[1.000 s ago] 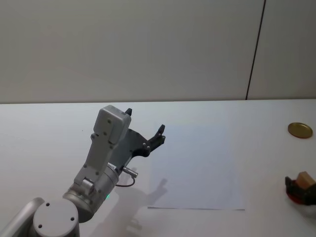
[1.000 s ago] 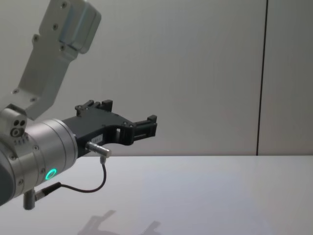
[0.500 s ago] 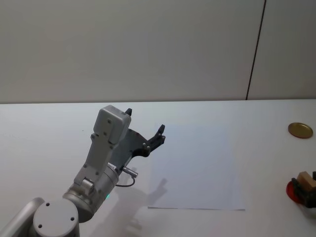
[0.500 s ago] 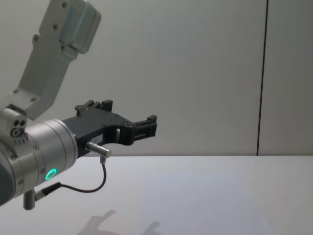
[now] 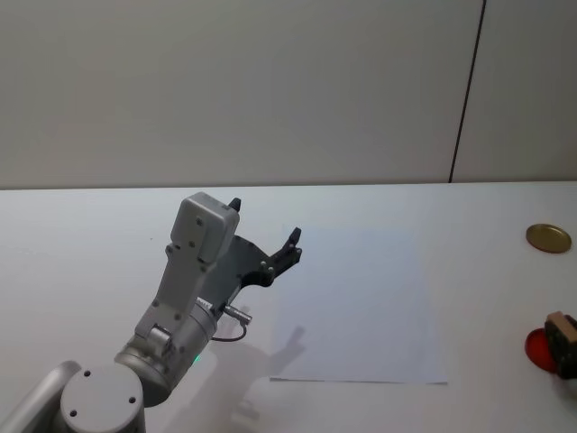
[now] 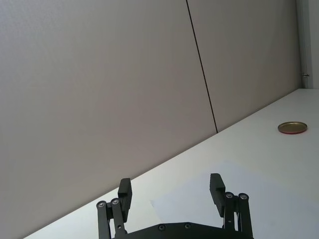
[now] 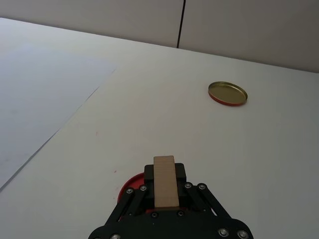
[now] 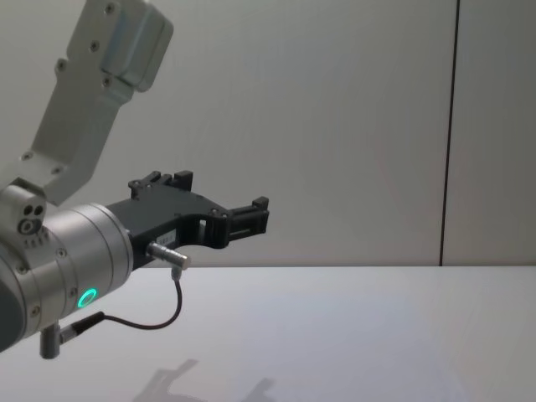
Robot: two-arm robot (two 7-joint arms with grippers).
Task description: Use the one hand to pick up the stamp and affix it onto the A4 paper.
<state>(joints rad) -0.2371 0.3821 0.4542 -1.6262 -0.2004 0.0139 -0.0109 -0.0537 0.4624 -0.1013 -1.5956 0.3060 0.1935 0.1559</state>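
My right gripper [image 7: 165, 175] is shut on the stamp [image 7: 165, 186], a tan wooden block standing upright between its black fingers. It hangs just above a round red ink pad [image 7: 130, 187]. In the head view the stamp [image 5: 560, 325] and right gripper [image 5: 567, 343] sit at the far right edge, to the right of the A4 paper [image 5: 361, 307]. The paper lies flat on the white table. My left gripper [image 5: 266, 222] is held up off the table at the paper's left edge, open, with nothing in it.
A round gold lid [image 5: 548, 237] lies at the table's far right, beyond the red pad [image 5: 539, 346]. The left arm's silver wrist [image 8: 75, 276] with its green ring light takes up the near left. A grey wall stands behind the table.
The right gripper with the stamp has drifted right, toward the edge of the head view, leaving more of the red pad showing. The left arm has not moved.
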